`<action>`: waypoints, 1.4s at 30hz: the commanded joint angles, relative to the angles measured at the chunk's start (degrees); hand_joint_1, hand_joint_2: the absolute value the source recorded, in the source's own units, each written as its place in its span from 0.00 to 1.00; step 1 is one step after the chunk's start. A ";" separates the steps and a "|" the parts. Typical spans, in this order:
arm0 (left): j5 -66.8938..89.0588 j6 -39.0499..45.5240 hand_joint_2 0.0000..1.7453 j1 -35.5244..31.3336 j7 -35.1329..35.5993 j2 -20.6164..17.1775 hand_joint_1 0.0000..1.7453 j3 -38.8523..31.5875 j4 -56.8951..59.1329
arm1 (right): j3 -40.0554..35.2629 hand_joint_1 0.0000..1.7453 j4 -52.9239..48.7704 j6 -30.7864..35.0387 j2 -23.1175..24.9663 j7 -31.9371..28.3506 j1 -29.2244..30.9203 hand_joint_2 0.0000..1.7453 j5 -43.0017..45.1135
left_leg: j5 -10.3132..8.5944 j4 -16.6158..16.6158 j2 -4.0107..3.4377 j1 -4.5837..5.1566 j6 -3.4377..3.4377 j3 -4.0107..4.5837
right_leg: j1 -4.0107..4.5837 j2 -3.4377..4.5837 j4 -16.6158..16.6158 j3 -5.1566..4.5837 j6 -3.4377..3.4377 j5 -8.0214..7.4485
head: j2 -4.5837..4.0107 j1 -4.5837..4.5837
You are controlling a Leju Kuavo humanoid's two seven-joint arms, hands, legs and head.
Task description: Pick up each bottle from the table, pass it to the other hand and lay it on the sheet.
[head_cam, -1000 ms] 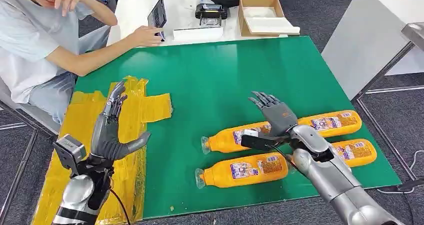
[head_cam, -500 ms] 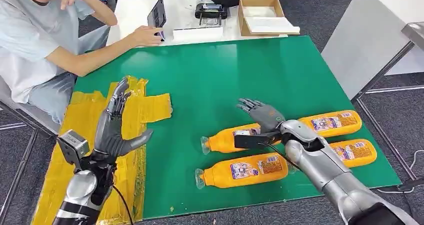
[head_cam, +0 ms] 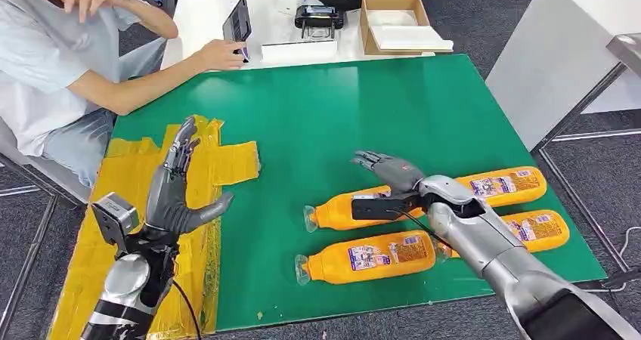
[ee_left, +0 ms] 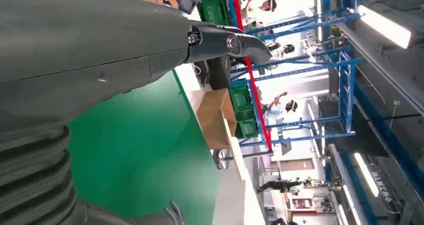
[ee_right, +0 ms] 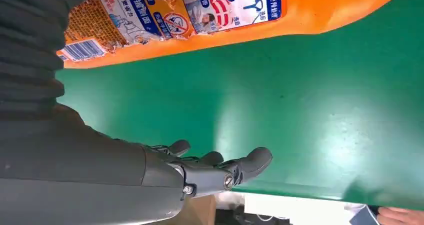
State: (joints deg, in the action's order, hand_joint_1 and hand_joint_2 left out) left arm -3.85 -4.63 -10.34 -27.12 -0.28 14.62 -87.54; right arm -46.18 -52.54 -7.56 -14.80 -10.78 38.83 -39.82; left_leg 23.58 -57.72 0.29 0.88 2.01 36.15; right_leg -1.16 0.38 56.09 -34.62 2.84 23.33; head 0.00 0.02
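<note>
Clearly the right robot hand, fingers spread and empty, should wrap that slick, rounded bottle mid-body.

orange bottle, right wrist view: label printed w/ blue chinese characters, round prohibition pictograms and a barcode; characters too small and turned to be read w/ certainty. orange bottles on green table, head view: white-blue labels seen, text illegible. dark sign on building wall, left wrist view: lettering seen, not legible. no brand or number made out.
</note>
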 commanded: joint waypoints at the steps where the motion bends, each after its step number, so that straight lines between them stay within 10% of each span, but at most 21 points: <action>1: -0.33 0.04 1.00 -2.31 0.04 -0.21 0.00 0.98 3.91 | -3.24 0.00 4.91 -0.48 0.78 0.03 2.92 1.00 -0.11 | 0.07 -0.05 -0.01 -0.11 -0.19 -0.19 | 0.11 -0.05 -0.01 0.23 -0.16 0.04 | 0.00 0.00; 20: -2.76 0.55 1.00 -6.49 0.89 0.07 0.00 3.08 6.47 | -12.66 0.00 7.74 -10.98 0.45 -6.45 8.86 1.00 8.43 | 0.00 -0.04 0.05 -0.03 -0.10 -0.02 | 0.03 -0.07 0.03 0.04 -0.07 -0.01 | 0.00 0.00; 42: -2.27 1.58 1.00 -3.73 -0.93 -0.96 0.00 1.85 7.27 | -12.11 0.00 -2.12 -2.79 -5.05 -5.12 5.32 1.00 10.15 | 0.06 -0.03 0.07 -0.07 -0.15 -0.17 | 0.07 -0.11 -0.02 0.21 -0.10 0.05 | 0.00 0.00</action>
State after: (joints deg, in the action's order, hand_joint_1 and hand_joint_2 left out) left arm -6.58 -3.61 -14.32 -26.56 -0.07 16.55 -84.65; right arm -56.39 -46.93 -16.94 -14.54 -17.35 44.50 -30.77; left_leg 23.57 -57.74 0.30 0.88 2.01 36.15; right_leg -1.16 0.38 56.10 -34.63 2.86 23.31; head 0.00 0.02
